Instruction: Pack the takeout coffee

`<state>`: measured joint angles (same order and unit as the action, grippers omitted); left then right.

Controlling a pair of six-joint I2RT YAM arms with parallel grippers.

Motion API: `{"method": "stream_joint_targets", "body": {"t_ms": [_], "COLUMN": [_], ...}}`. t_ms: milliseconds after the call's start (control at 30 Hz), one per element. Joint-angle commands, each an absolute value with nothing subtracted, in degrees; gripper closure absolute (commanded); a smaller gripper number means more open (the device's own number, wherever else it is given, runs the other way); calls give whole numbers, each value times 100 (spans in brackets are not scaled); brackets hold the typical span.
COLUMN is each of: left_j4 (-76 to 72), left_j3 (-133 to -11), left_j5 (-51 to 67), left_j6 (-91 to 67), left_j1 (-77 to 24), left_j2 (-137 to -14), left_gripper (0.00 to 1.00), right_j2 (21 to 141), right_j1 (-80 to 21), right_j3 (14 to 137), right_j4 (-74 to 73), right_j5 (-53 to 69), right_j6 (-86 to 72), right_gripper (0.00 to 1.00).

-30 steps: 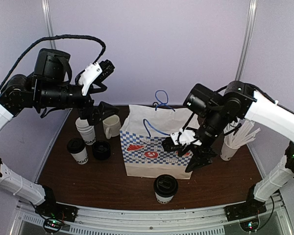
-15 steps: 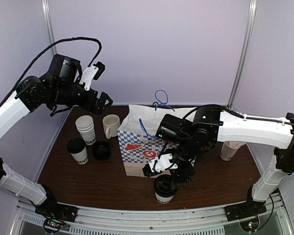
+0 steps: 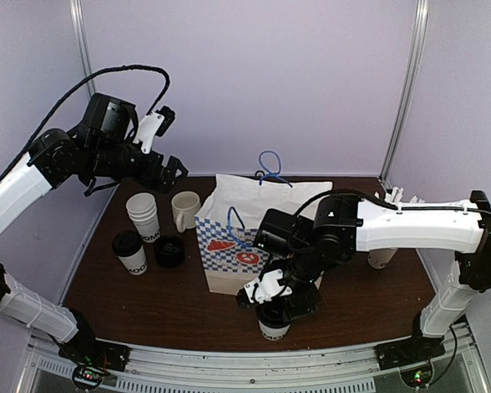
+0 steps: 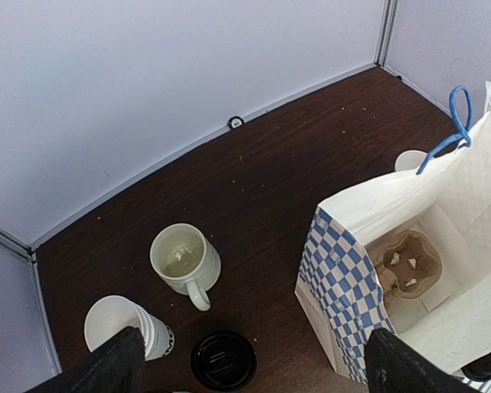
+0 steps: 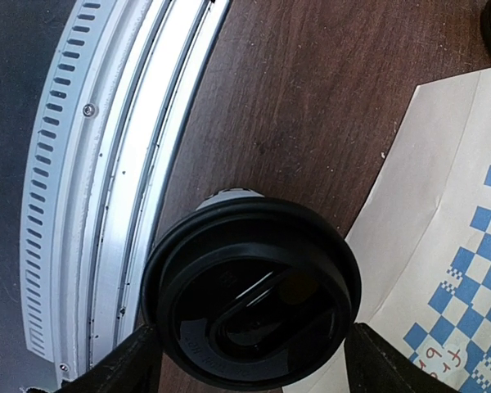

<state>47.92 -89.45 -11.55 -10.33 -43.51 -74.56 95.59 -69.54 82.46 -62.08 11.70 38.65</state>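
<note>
Two takeout coffees, one at table's [image 3: 147, 303] front edge, right gripper [image 3: 274, 304] spread astride its top, left gripper [image 3: 170, 170] spread, aloft, one paper bag [image 3: 229, 246], one mug [image 3: 185, 210], one cup stack [image 3: 144, 214], one loose lid [image 3: 169, 250]

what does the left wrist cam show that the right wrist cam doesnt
Only the left wrist view: a cream mug, a stack of white cups, a loose black lid and the cup carrier inside the paper bag. Only the right wrist view: the takeout coffee from above, lid on, beside the metal rail. Both: the paper bag's blue checks and the brown table.
</note>
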Motion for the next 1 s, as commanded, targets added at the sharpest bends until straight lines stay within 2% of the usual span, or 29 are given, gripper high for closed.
{"method": "stream_joint_targets", "body": {"t_ms": [0,967], "left_j4": [4519,4518], "left_j3": [-8871,-8729], "left_j5": [-1065,-951], "left_j6": [-1119,-1129], "left_j1": [-4307,-4307], "left_j2": [-7422,-7479], "left_gripper": [2,2], "right_j2": [9615,9774], "right_j1": [-7005,-7214], "right_j3": [8192,8093], "right_j4": [-6054,-5983], "right_j5": [1019,878], "right_j6": [3843,3904], "right_gripper": [21,16]}}
